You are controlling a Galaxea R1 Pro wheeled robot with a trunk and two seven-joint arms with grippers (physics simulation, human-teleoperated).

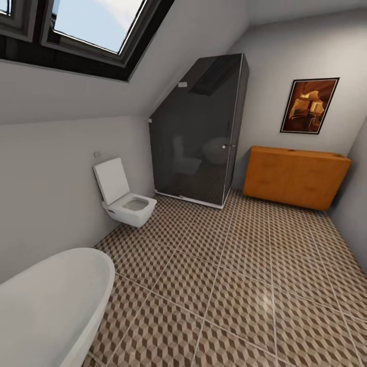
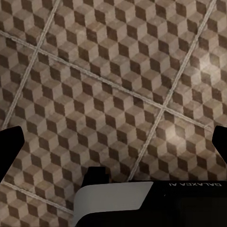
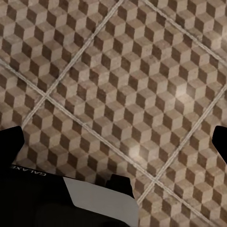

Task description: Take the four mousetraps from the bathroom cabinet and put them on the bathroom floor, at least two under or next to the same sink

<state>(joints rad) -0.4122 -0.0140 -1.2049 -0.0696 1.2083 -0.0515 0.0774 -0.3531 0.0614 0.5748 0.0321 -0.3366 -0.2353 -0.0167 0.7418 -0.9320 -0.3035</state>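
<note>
While we look from the head camera, the bathroom floor point(image 1: 239, 285) takes most of the picture: large square tiles with a brown, tan and cream cube pattern and pale grout lines. Next in size is the sloped white wall with a skylight point(image 1: 97, 23) above. A dark glass shower cabin point(image 1: 199, 132) stands in the far corner. Beside it, against the far wall, we see the orange-brown cabinet point(image 1: 295, 176), closed, with its broad top. We cannot make out any mousetraps on it or on the tiles. The white bathtub point(image 1: 48, 308) curves at the near left, and a square white toilet point(image 1: 127, 201) hangs on the left wall with its lid up. A small framed picture point(image 1: 309, 105) hangs above the cabinet.

From both wrist cameras we see the same tiles below. The left gripper point(image 2: 113, 142) and right gripper point(image 3: 113, 142) show only dark finger tips at the picture edges, spread wide and holding nothing. On each wrist body we read mirrored letters, "GALAXEA".
</note>
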